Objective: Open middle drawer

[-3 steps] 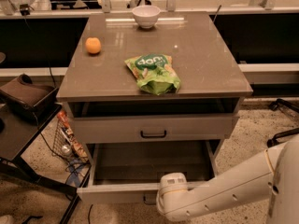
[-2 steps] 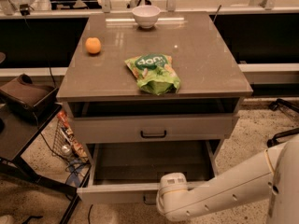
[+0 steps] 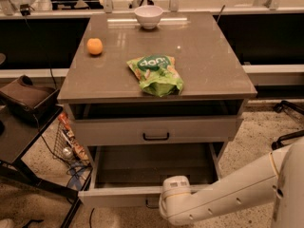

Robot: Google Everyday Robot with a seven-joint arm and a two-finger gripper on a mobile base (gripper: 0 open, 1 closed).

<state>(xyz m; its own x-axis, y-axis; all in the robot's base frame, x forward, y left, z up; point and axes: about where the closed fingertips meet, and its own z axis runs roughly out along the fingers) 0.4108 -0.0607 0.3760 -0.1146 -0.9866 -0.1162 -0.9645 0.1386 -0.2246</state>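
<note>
Though the middle drawer [image 3: 142,167] stood well out, the gripper [image 3: 167,199] sat at its front (open or closed, unclear); pulling seemed finished, leaving only a clean retreat.

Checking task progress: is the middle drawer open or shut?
Open: the middle drawer is pulled well out from the cabinet, its plain grey interior exposed. The gripper is at its front panel.
</note>
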